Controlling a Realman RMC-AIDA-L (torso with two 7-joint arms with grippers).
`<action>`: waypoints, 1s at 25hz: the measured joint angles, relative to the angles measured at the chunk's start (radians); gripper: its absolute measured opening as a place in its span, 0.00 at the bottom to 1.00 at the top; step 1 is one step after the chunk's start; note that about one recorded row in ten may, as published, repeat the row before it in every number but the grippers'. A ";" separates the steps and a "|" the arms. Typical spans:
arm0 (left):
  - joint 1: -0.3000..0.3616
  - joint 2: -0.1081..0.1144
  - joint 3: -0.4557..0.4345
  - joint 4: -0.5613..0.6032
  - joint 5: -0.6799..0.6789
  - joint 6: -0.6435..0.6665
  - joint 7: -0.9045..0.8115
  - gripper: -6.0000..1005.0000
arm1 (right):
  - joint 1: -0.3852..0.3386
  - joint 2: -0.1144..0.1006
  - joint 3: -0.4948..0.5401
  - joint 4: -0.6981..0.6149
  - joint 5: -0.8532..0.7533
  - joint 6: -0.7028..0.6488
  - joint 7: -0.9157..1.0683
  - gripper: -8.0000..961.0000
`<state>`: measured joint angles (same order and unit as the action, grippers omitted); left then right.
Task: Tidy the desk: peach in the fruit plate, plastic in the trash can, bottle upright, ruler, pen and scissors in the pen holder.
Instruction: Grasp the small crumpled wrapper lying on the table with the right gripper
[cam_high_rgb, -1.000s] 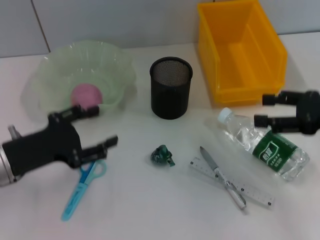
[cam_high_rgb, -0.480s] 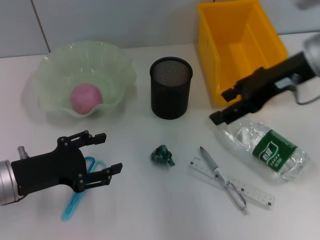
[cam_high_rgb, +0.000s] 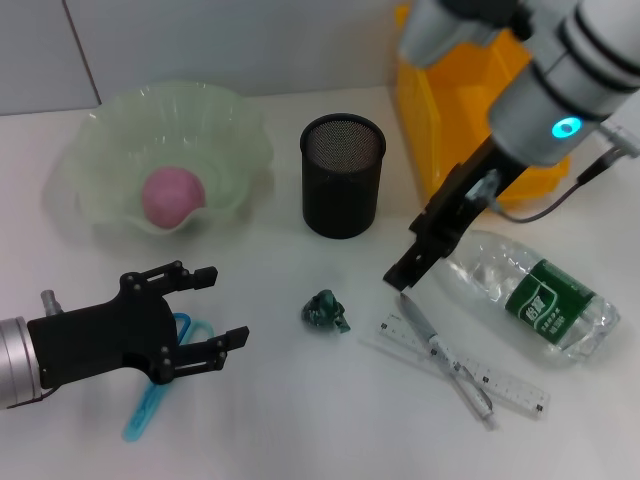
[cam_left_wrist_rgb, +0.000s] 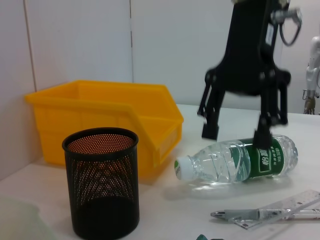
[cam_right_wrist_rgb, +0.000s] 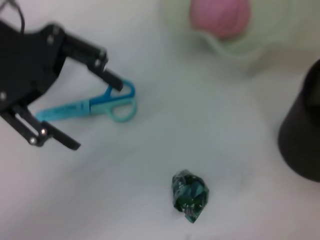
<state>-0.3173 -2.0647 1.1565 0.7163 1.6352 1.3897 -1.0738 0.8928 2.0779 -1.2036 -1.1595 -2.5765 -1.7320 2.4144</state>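
The trash can (cam_high_rgb: 480, 110) is sitting behind the right gripper (cam_high_rgb: 432, 243), waiting for the plastic. The fruit plate (cam_high_rgb: 110, 150), beyond the left gripper (cam_high_rgb: 200, 308), is already cradling the peach (cam_high_rgb: 172, 196). The bottle (cam_high_rgb: 530, 295) is lying on its side just beside the right gripper, whose jaws are hanging spread wide and empty, probably heading for the crumpled green plastic (cam_high_rgb: 326, 311) between the two grippers. The left gripper is hovering wide apart over the scissors (cam_high_rgb: 155, 392), likely lining up to lift them toward the pen holder (cam_high_rgb: 342, 175)
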 joint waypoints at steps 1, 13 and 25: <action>0.000 0.000 0.000 0.000 0.000 0.000 0.000 0.79 | 0.003 0.001 -0.029 0.015 0.000 0.021 0.010 0.75; -0.008 -0.002 0.007 0.000 0.002 -0.002 -0.002 0.79 | 0.044 0.005 -0.197 0.212 0.101 0.251 0.035 0.74; -0.008 -0.002 0.012 0.000 0.002 -0.002 -0.002 0.79 | 0.051 0.009 -0.307 0.292 0.174 0.364 0.034 0.73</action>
<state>-0.3252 -2.0663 1.1682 0.7164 1.6371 1.3882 -1.0754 0.9437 2.0874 -1.5111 -0.8670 -2.4025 -1.3679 2.4479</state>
